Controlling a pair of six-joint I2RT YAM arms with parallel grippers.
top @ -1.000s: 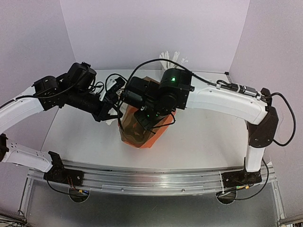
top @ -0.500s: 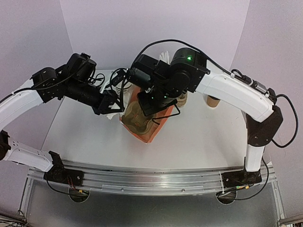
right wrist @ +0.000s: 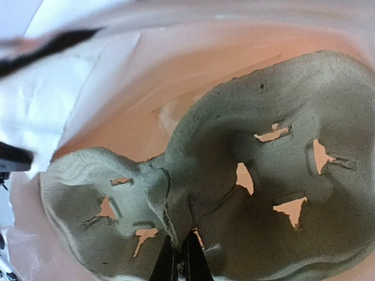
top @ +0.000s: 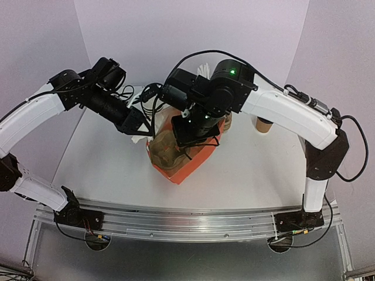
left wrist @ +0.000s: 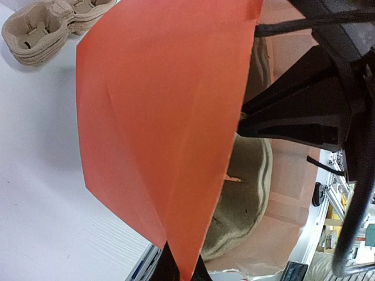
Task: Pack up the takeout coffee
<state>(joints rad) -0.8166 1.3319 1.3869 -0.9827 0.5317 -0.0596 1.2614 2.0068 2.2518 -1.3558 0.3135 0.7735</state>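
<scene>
Two-cup pulp carrier (right wrist: 246, 152), clamped at its centre ridge by right gripper (right wrist: 179, 260), for seating flat on floor of orange paper bag (left wrist: 164, 117), wall pinched tight by left gripper (left wrist: 180, 267).

No readable text, labels, brands or numbers anywhere.
</scene>
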